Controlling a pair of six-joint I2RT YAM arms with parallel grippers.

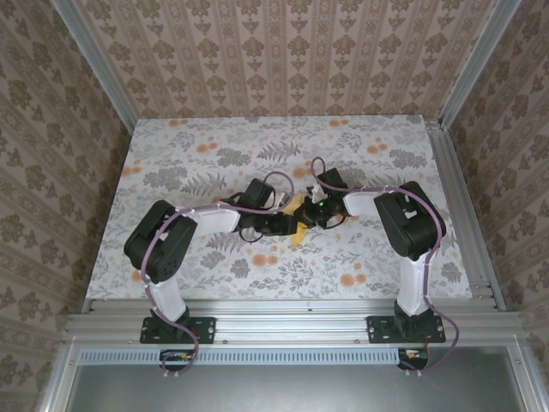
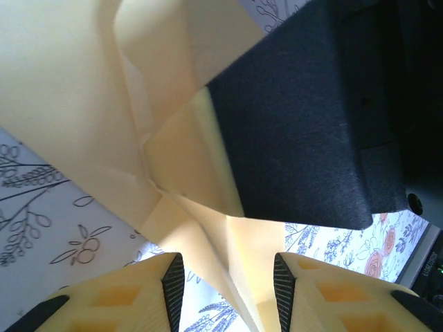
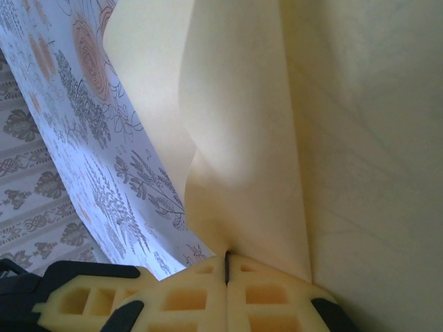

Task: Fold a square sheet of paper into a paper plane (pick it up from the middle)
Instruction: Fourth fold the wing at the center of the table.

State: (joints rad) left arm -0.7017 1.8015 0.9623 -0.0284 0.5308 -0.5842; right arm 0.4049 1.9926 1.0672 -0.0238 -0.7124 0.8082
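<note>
Paper sheet (image 2: 76, 90), part-folded, hangs between both grippers over the middle of the table (image 1: 377, 257).
Left gripper (image 2: 227, 294) has its jaws partly apart, with a crease running loose between them. Right gripper (image 3: 226, 273) pinches a paper edge tight. The sheet looks light, limp and easily crumpled, so the stiffer layered creases near its middle probably give the best hold.

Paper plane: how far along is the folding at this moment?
Done: the paper already carries several creases and overlapping flaps, so it is past a flat square. In hand: the right claw is shut on it, and the left claw stands open around a flap. Left: no finished dart shape shows yet.
</note>
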